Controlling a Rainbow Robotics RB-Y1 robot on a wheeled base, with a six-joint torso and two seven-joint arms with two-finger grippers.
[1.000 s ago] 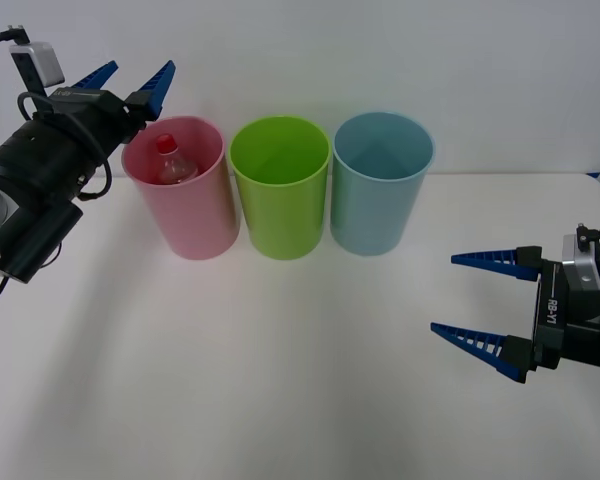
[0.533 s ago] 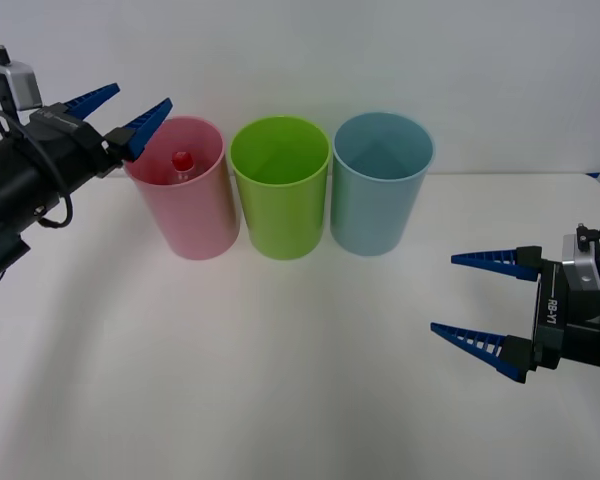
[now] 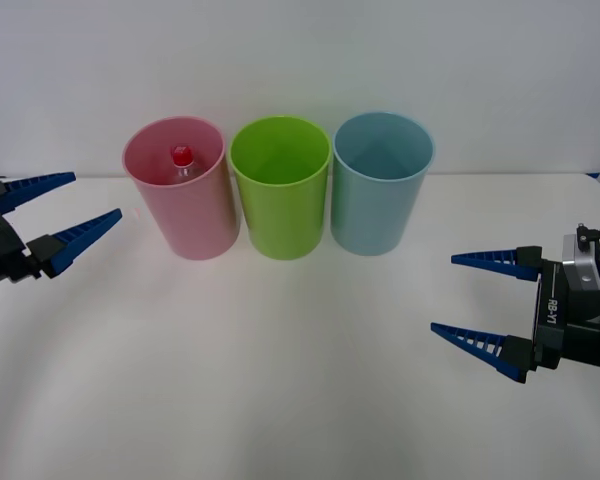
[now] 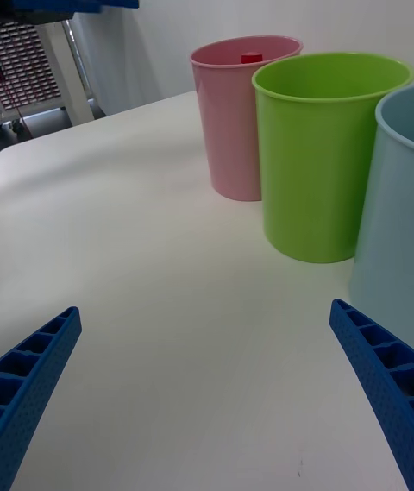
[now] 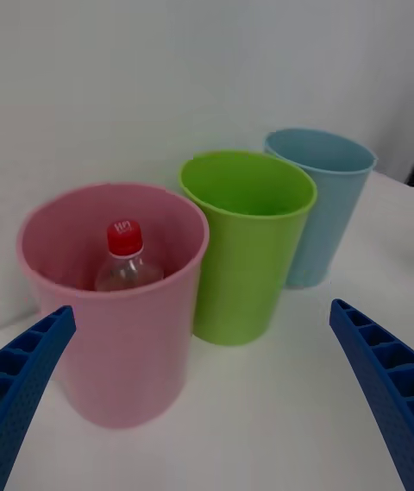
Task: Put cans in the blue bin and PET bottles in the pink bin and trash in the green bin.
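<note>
Two open tools (image 3: 68, 213) (image 3: 485, 309) flank the bins, wide table (image 3: 280, 380) between.

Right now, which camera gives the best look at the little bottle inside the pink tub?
The left wrist view: the bottle shows its red cap and clear shoulders, standing inside the pink bin. The front view shows mainly the cap, and the right wrist view just the cap above the rim.

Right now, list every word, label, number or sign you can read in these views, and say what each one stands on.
"RB-Y1": on the body of the right end effector, printed sideways in the front view.
White mark on the red cap of the PET bottle in the pink bin: too blurred to read.
Green bin, blue bin, left end effector: no text.
</note>
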